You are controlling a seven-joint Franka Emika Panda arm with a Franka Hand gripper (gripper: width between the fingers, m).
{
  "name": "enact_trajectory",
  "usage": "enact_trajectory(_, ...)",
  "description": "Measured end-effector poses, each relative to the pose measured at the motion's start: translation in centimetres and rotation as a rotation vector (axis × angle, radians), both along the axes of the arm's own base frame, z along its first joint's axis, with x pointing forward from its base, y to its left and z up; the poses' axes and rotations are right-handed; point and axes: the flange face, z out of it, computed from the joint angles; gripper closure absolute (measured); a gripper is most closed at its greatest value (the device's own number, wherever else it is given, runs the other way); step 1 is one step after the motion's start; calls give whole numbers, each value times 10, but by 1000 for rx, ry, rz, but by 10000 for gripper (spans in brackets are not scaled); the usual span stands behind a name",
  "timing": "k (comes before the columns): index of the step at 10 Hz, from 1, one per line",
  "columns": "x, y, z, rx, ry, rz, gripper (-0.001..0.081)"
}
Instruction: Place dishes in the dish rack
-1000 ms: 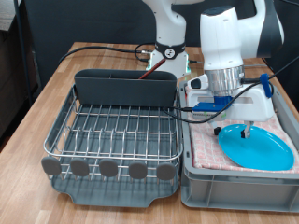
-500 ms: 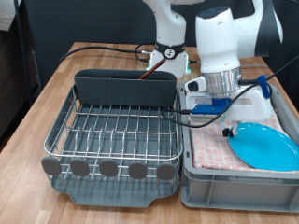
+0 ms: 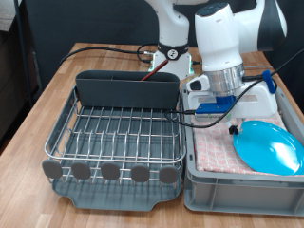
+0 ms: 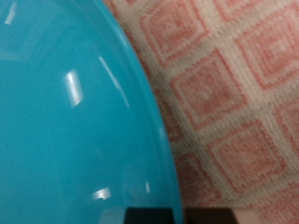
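Note:
The bright-blue plate (image 3: pixel 274 147) is tilted with its left rim raised above the pink checked cloth (image 3: pixel 214 152) in the grey bin (image 3: pixel 237 190). My gripper (image 3: pixel 234 127) is shut on that left rim. In the wrist view the plate (image 4: pixel 65 121) fills most of the picture, with the cloth (image 4: pixel 234 93) beside it; the fingertips show dark at the bottom edge. The dish rack (image 3: pixel 119 133), a silver wire grid in a dark tray, lies at the exterior view's left with no dishes in it. A white shape (image 3: pixel 198 86) at the bin's back may be the mug. The wooden spoon stands in the rack's utensil compartment.
The rack's tall grey utensil compartment (image 3: pixel 128 90) stands along its far side. Black cables (image 3: pixel 104 49) run over the wooden table (image 3: pixel 38 104) behind the rack. The robot's base (image 3: pixel 171 43) is at the back, behind the rack.
The gripper has closed on the plate's left rim. The plate lay flat in the bin; it has since shifted right, and its left rim has risen off the cloth.

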Motion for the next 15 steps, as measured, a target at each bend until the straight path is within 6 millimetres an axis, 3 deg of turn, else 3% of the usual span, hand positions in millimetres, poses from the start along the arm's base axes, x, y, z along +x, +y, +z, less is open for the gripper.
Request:
enact_trajectory(3, 4, 2, 27, -100, 12, -18, 778)
enact_trajectory(8, -4, -20, 100, -297, 159, -85, 787)
enact_trajectory(11, -9, -48, 141, -385, 229, -139, 787)
enact_trajectory(15, -14, -105, 181, -530, 341, -184, 787)
